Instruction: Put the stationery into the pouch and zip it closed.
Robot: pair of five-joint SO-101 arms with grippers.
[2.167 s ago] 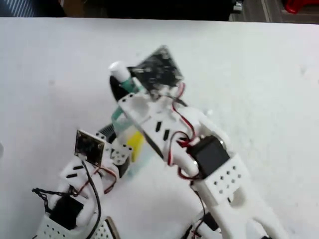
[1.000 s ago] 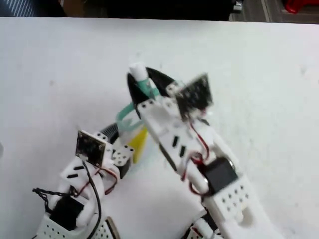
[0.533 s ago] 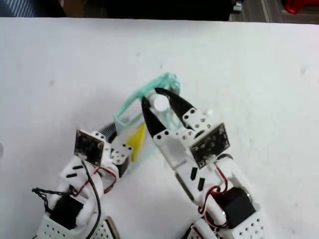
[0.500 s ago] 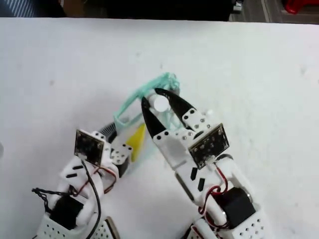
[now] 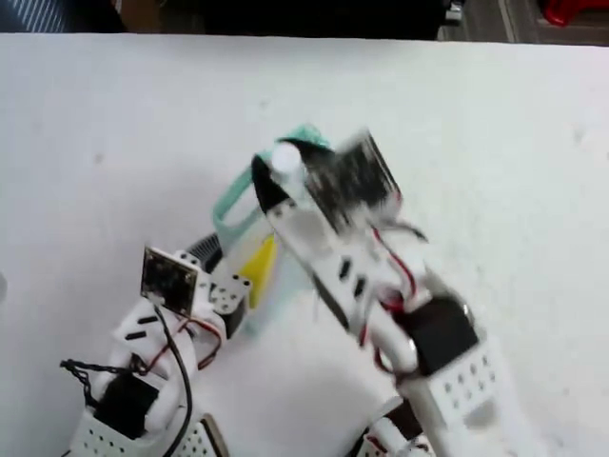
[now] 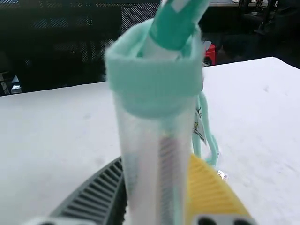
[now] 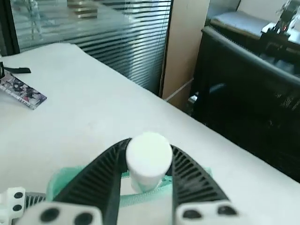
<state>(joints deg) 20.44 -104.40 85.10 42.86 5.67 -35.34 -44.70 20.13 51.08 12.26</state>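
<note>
White-capped marker (image 7: 148, 157) stands upright, cap up, in right hand (image 7: 149, 146).

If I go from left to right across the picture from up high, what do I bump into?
The left arm → pouch → white-capped pen → right arm.

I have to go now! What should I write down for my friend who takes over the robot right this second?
Left gripper: shut on the clear, teal-rimmed pouch, whose mouth is open.
Right gripper: shut on the white cap end of a green-and-white pen, at the pouch's mouth.
Done: the pen's other end sits in the pouch mouth.
Left: let the pen drop in, then zip the pouch closed.
</note>
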